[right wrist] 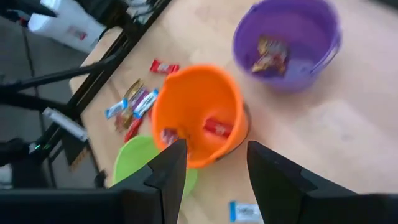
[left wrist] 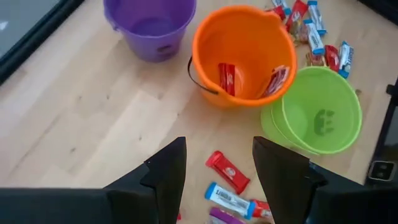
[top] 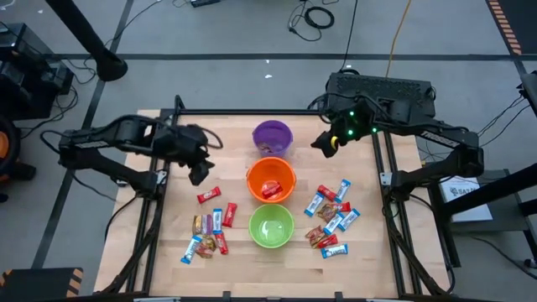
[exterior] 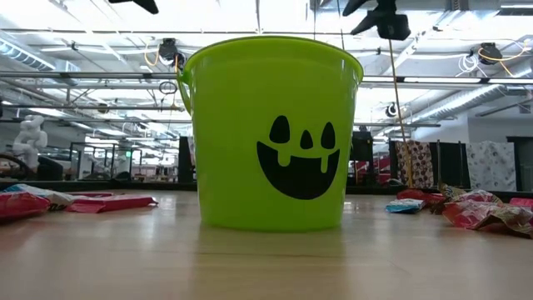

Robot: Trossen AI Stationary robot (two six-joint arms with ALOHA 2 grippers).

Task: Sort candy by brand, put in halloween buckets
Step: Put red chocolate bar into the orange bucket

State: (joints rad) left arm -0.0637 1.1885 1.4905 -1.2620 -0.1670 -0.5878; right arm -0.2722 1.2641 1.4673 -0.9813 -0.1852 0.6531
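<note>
Sorting barely underway: the orange bucket [top: 270, 179] holds red bars, the purple bucket [right wrist: 287, 41] behind it a brown one, the green bucket [top: 270, 226] in front nothing (visibly). Candy piles [top: 333, 216] flank it; left gripper [left wrist: 216, 163] and right gripper [right wrist: 216, 163] hover open, empty.

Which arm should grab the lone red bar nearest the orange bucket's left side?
Left. Its open end effector hovers high up on that red bar's side; the right end effector sits across the buckets.

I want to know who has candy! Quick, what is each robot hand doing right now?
Left gripper: open, holding nothing, high above the table.
Right gripper: open, holding nothing, near the orange bucket.
</note>
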